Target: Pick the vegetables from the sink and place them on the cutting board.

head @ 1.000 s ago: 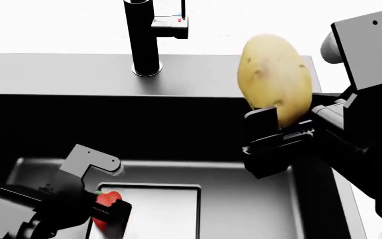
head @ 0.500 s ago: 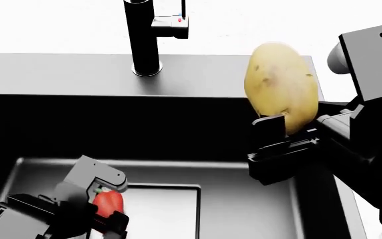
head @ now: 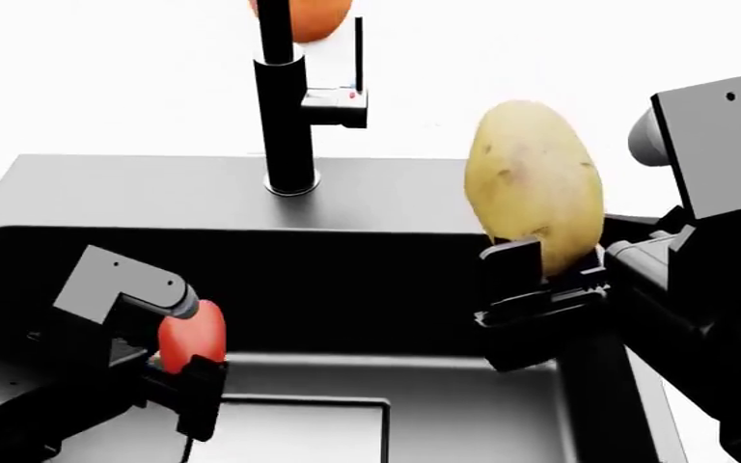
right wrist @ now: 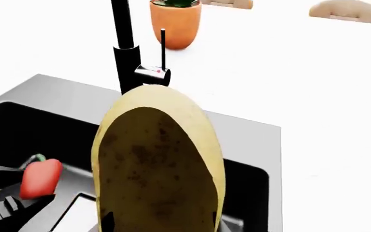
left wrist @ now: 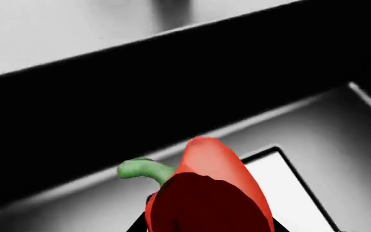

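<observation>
Potato (head: 535,188) stands upright in the right claw (head: 540,268), clamped by its lower end and lifted above the sink's (head: 139,188) right rim. Over the basin's left part, the left claw (head: 180,371) grips the red pepper (head: 192,335) clear of the grey floor (its green stem (left wrist: 143,169) shows in the left wrist view). Behind, the black faucet (head: 287,106) rises from the rim, and an orange pot (right wrist: 175,25) stands on the white worktop (head: 113,87) beyond it.
</observation>
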Controlling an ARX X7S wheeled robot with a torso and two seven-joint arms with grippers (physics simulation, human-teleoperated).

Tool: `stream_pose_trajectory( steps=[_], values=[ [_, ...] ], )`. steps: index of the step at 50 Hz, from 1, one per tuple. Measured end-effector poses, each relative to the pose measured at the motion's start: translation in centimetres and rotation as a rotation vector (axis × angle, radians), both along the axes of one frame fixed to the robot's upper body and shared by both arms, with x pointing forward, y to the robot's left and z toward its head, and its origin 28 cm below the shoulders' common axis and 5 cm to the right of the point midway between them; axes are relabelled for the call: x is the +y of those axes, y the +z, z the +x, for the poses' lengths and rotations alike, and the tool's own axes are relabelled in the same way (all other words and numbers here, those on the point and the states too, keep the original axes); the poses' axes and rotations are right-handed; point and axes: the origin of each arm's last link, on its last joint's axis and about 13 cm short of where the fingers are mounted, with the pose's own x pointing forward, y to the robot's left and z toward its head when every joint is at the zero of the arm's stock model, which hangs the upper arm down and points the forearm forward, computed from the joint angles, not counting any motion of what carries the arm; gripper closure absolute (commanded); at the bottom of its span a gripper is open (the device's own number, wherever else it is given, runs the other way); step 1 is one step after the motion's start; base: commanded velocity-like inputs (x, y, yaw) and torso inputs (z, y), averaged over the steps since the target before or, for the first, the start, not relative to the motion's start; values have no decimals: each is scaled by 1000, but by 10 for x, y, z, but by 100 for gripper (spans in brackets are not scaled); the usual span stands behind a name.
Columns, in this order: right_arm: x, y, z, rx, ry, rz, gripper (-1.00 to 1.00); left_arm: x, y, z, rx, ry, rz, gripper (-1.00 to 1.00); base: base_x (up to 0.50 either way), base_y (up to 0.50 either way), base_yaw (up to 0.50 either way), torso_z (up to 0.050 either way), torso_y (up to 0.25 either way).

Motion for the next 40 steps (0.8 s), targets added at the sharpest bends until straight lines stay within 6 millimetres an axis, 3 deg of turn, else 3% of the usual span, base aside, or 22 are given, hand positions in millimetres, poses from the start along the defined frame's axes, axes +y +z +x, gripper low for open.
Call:
stream_pose_trajectory(
  steps=[15, 25, 40],
  values=[
    [-1, -9, 0, -23, -2, 7, 100, 18, 33, -24, -75, 23, -27, 100, 0, 0, 0, 0, 250],
    [-2, -13, -1, -42, -2, 24, 100, 28, 46, -35, -110, 43, -38, 100, 0, 0, 0, 0, 0],
    [-4, -16, -6, -41, -12, 32, 100, 36, 55, -51, -129, 63, -46, 100, -342, 0, 0, 0, 0]
  ],
)
